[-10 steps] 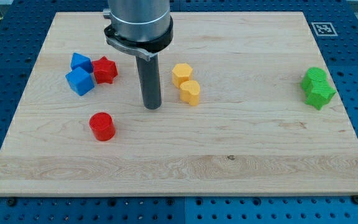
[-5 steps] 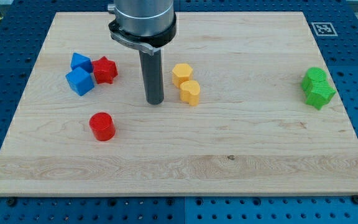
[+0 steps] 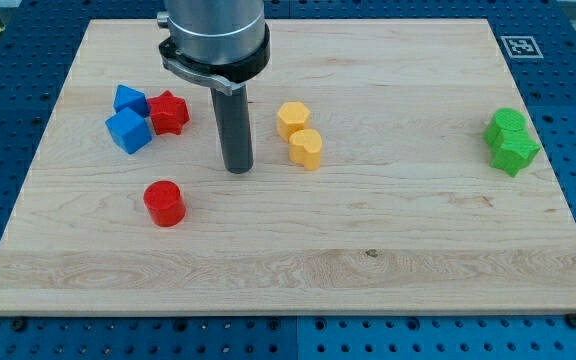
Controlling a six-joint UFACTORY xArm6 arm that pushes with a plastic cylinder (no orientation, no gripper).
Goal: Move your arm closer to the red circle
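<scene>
Wooden board [image 3: 418,250] lying on blue bench | red circle [image 3: 165,203] sitting below-left of rod tip [image 3: 237,171], well apart | no fingers, just a bare rod | sliding down-left, stopping short, is looking safest

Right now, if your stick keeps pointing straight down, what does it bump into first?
Just the wooden board. My tip already seems to rest on bare wood, with no block under it. The red circle sits apart, toward the view's lower left, and the yellow blocks lie to the right.
</scene>
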